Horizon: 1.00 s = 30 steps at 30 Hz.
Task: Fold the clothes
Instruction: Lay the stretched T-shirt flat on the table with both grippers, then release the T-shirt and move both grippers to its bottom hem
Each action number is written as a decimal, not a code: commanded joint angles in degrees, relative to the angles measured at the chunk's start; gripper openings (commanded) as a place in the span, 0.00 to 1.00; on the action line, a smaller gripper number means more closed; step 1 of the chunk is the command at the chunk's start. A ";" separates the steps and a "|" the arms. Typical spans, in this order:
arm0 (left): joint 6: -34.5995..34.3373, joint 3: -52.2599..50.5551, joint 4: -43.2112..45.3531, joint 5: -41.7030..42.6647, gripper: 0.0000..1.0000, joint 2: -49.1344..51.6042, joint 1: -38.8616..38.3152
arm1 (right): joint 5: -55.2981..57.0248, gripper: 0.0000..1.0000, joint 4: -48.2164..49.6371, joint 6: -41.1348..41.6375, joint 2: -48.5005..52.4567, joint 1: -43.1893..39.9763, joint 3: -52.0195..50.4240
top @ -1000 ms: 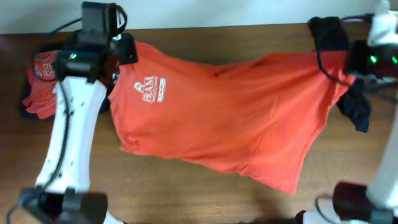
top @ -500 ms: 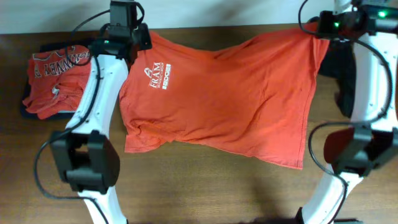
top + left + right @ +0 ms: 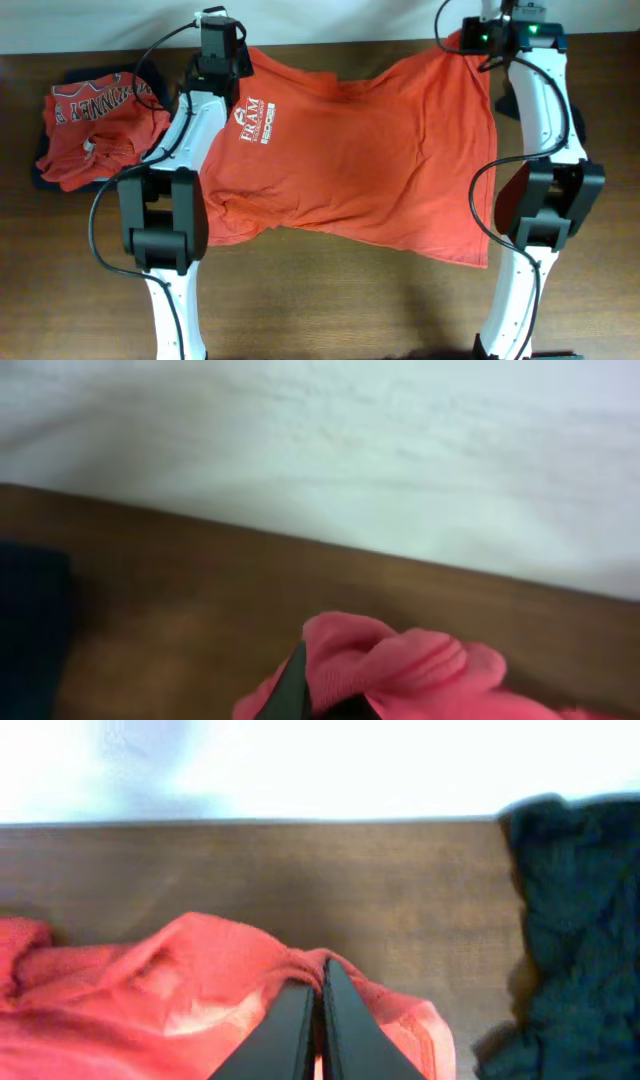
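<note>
Left hand is pinched shut on a bunched fold of the orange-red T-shirt, at the shirt's far-left corner, just beyond its small white chest logo. Right hand has its two dark fingers pressed together with the shirt's far-right corner caught between them (the cloth puckers up on either side of the tips).

Between those two grips the shirt lies open across the desk, its far edge sagging a little in the middle. The fabric is soft and lightly creased, and its near edge runs crooked, reaching lowest at the near-right corner.

Left of the shirt, close to its sleeve side, sits a crumpled second orange-red shirt with large white lettering showing on top, lying on a navy garment that peeks out around its edges. Right of the shirt, a dark heap of clothing rests at the back of the desk, close to the right hand.
</note>
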 commanded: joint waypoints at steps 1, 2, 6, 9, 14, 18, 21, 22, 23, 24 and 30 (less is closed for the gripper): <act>0.55 0.22 3.15 -3.78 0.16 0.20 0.17 | 0.17 0.27 2.05 1.22 -0.35 -0.20 0.37; 1.84 0.22 3.85 -3.80 0.32 0.17 0.15 | 0.72 0.46 2.08 1.99 -0.37 -0.35 0.44; 6.88 0.48 3.61 -3.82 0.99 0.11 0.17 | 1.25 0.99 0.26 3.93 -0.57 -1.11 0.46; 7.63 0.61 1.27 -3.74 0.99 -0.61 0.33 | 1.20 0.99 -2.93 5.44 -1.33 -1.79 0.76; 7.58 1.09 -8.46 -0.98 0.99 -5.38 0.39 | -1.73 0.98 -10.01 7.43 -6.64 -2.14 1.53; 7.58 1.09 -18.91 4.94 0.99 -12.39 0.02 | -3.61 0.99 -17.18 7.67 -12.87 -2.08 1.53; 7.54 1.09 -26.86 9.38 0.99 -18.23 -0.02 | -3.72 0.98 -23.37 7.65 -17.77 -2.08 1.53; 7.48 1.09 -29.51 10.56 0.99 -20.11 -0.02 | -3.72 0.99 -25.70 7.65 -19.52 -2.14 1.53; 7.34 1.09 -32.46 11.39 0.99 -22.14 -0.02 | -3.41 0.98 -28.55 7.65 -21.38 -2.21 1.53; 6.91 1.09 -35.01 11.52 0.99 -23.80 -0.02 | -3.26 0.98 -30.73 7.63 -22.71 -2.25 1.53; 0.13 1.09 -50.71 11.47 0.99 -31.93 -0.02 | -0.90 0.99 -45.86 7.65 -31.34 -2.25 1.53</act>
